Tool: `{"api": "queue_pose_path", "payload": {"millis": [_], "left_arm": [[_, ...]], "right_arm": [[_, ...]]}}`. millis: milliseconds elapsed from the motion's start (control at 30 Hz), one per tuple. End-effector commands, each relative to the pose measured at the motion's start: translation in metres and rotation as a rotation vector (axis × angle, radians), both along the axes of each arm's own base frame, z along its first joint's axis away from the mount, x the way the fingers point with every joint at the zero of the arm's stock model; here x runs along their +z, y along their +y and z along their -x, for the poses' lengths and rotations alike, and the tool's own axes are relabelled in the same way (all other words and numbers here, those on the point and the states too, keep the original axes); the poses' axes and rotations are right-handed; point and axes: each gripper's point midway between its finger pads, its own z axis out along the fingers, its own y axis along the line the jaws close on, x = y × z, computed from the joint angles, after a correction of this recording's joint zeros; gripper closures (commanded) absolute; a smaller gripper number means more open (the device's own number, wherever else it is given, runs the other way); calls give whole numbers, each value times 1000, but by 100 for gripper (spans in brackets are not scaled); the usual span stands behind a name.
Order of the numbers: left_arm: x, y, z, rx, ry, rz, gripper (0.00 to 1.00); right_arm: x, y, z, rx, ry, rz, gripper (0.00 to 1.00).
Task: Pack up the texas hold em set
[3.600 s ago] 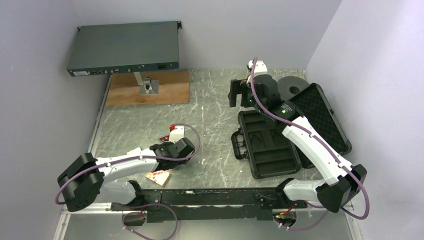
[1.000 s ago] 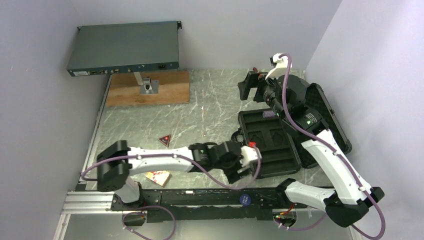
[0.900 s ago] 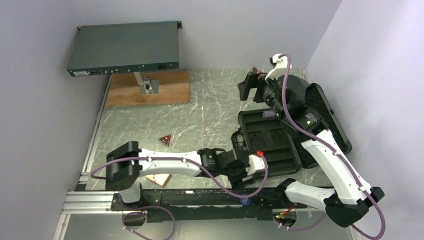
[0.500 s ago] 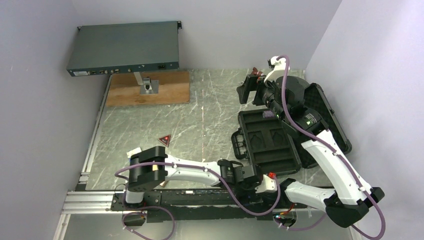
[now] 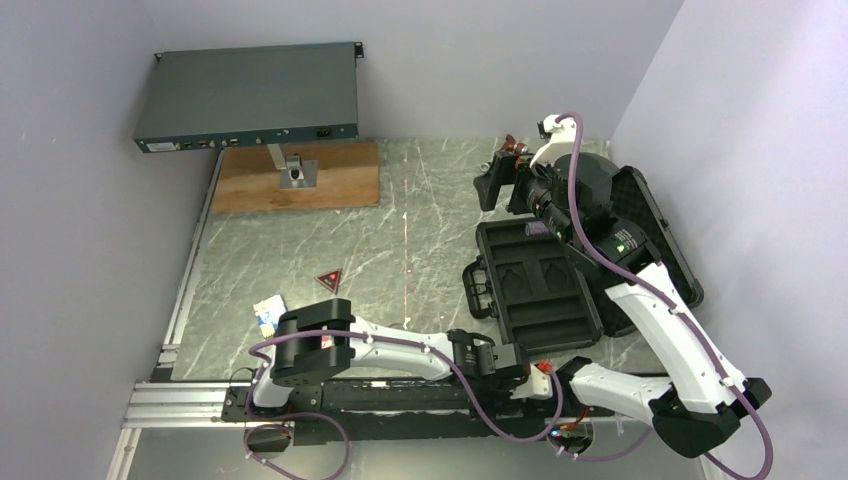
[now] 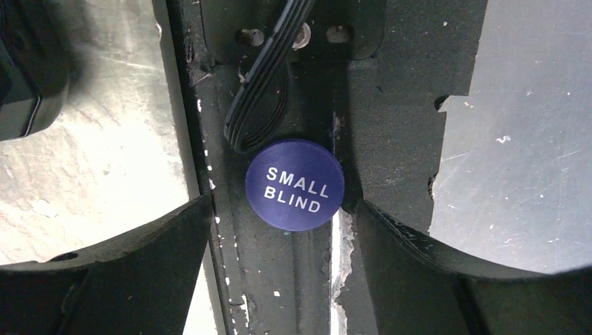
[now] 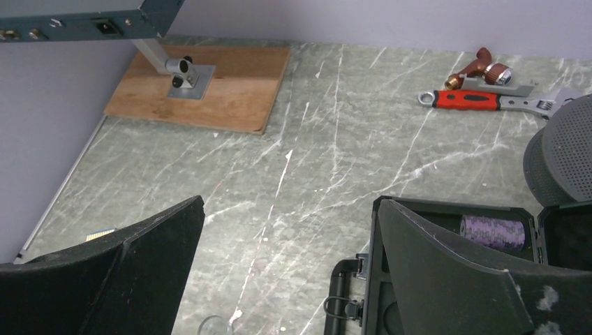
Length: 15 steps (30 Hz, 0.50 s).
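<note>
The black case (image 5: pixel 530 300) lies open at the right, its foam lid (image 5: pixel 655 235) folded back. A purple chip stack (image 7: pixel 492 232) rests in its far slot. In the left wrist view the blue disc (image 6: pixel 294 184), printed SMALL BLIND, lies on the black rail at the table's near edge. My left gripper (image 6: pixel 281 209) hangs open just above it, one finger on each side, not touching. My right gripper (image 7: pixel 290 202) is open and empty, held high over the case's far left corner. The clear disc (image 7: pixel 215 326), red triangle (image 5: pixel 328 279) and blue-white card box (image 5: pixel 268 312) lie on the table.
A rack unit (image 5: pixel 248 95) stands on a wooden board (image 5: pixel 297 175) at the back left. A red-handled wrench (image 7: pixel 475 100) and a black spool (image 7: pixel 565 150) lie behind the case. A cable bundle (image 6: pixel 260 105) runs along the rail (image 5: pixel 400 400) beside the blue disc.
My left arm has swung right and back, from near the red triangle to low over the black rail at the near edge. The blue-white card box came into view. The right arm rose a little.
</note>
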Motion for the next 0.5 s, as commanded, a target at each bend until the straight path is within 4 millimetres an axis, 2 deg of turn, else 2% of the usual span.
{"api": "queue_pose_path", "payload": {"millis": [0, 233, 467], "left_arm": [[3, -11, 11, -50, 4, 21, 19], [-7, -11, 15, -67, 24, -16, 29], [-19, -5, 16, -68, 32, -56, 44]], "right_arm": [[5, -1, 3, 1, -8, -23, 0], [3, 1, 1, 3, -1, -17, 0], [2, -2, 2, -4, -4, -13, 0]]}}
